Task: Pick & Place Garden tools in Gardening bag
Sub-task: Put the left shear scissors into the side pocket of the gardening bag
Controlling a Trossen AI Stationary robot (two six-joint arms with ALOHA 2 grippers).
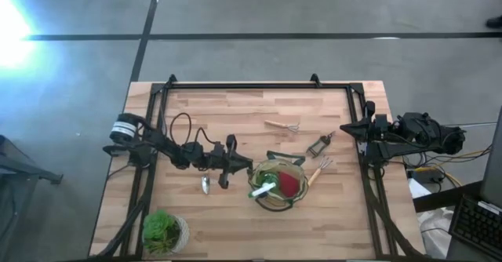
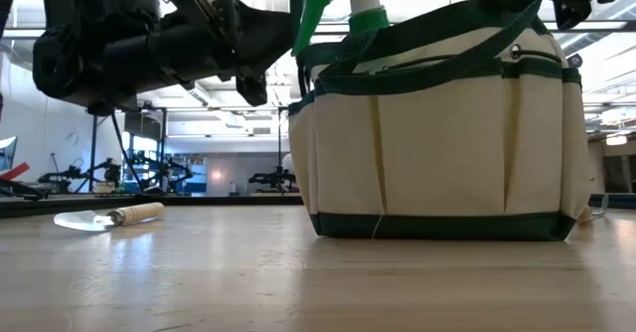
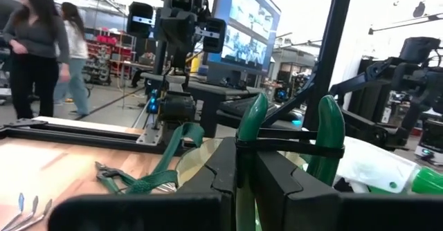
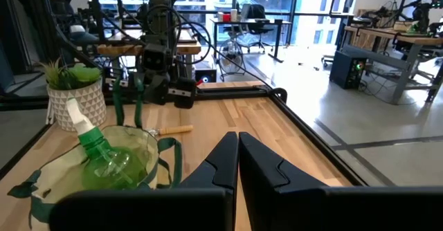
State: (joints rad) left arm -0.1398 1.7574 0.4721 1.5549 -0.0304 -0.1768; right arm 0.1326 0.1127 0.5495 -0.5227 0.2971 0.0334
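Observation:
The olive-tan gardening bag [image 1: 276, 207] stands at mid-table, seen side-on in the low view [image 2: 437, 143]. In it are the green spray bottle with its white nozzle [image 1: 263, 190] and the pink-red item [image 1: 289, 185]. My left gripper [image 1: 252, 168] is at the bag's left rim, shut on a pair of green-handled shears [image 3: 331, 131] that stand handles-up in the bag. The trowel [image 1: 205, 185] lies flat left of the bag. A rake fork [image 1: 282, 125], dark pruners [image 1: 318, 146] and a second fork [image 1: 318, 170] lie right of and behind it. My right gripper [image 1: 345, 129] is shut and empty at the right edge. My left gripper pinches one of the shears' two green handles [image 3: 250, 124] between its two fingers, coming in roughly level from the table's left. The handles rise upright past the fingertips, joined by a black band [image 3: 291, 144]. The bag hides the shears' lower end.
A leafy plant in a pale pot [image 1: 163, 231] stands at the near left corner. A black frame [image 1: 251, 88] runs along the table's far and side edges. People walk in the room beyond [image 3: 41, 44].

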